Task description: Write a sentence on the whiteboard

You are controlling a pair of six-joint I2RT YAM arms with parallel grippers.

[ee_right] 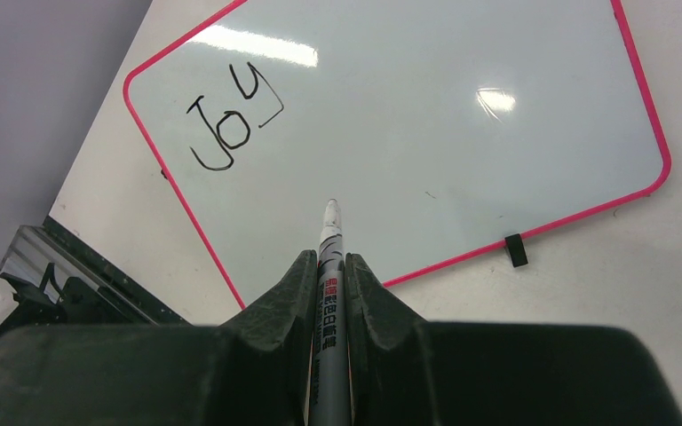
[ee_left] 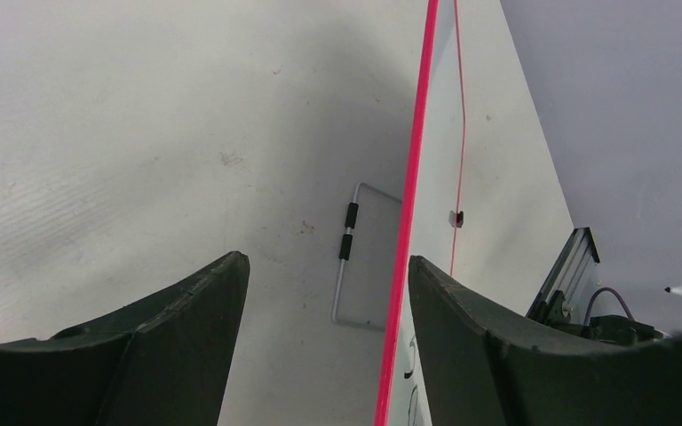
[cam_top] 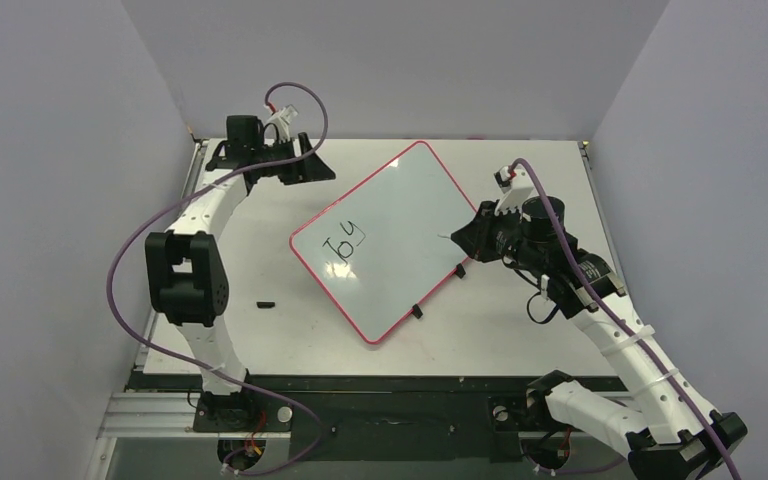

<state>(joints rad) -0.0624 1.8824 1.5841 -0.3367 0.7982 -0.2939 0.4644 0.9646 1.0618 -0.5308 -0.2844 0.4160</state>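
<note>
Bright, sharp; glare on whiteboard (ee_right: 426, 133)

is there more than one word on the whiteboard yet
No, only "Joy" is written on the whiteboard; the rest of its surface is blank.

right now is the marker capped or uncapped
Uncapped: the marker shows its bare tapered tip sticking out beyond the right fingers, aimed at the whiteboard.

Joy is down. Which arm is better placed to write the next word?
Right. The right gripper is shut on the marker, tip aimed at the blank whiteboard below Joy. The left gripper is open and empty, off the whiteboard's far edge.
</note>
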